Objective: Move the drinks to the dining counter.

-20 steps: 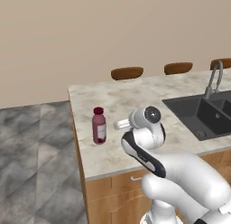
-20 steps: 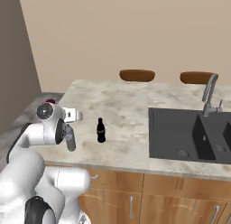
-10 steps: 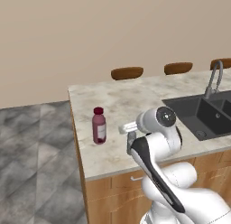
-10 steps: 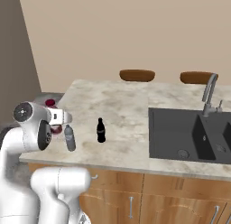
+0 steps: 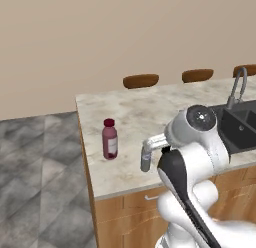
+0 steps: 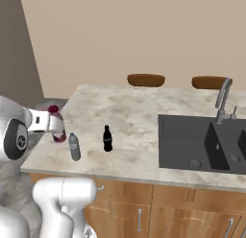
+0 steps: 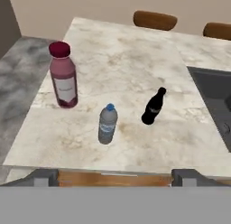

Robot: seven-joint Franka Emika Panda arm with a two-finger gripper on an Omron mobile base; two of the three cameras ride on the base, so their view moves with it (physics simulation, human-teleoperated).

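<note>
Three bottles stand upright on the bench (image 7: 135, 60): juice (image 7: 63, 76), water (image 7: 107, 123), cola (image 7: 153, 106); jaws spread, empty.

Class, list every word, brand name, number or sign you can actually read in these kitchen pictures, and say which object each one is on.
No text can be read.
Juice bottle: white label with faint marks, too blurred to read.
Water bottle: pale label band, nothing legible.
Cola bottle: lighter patch where a label would be, too small to read.
Dining counter, sink, stools: no lettering.
</note>
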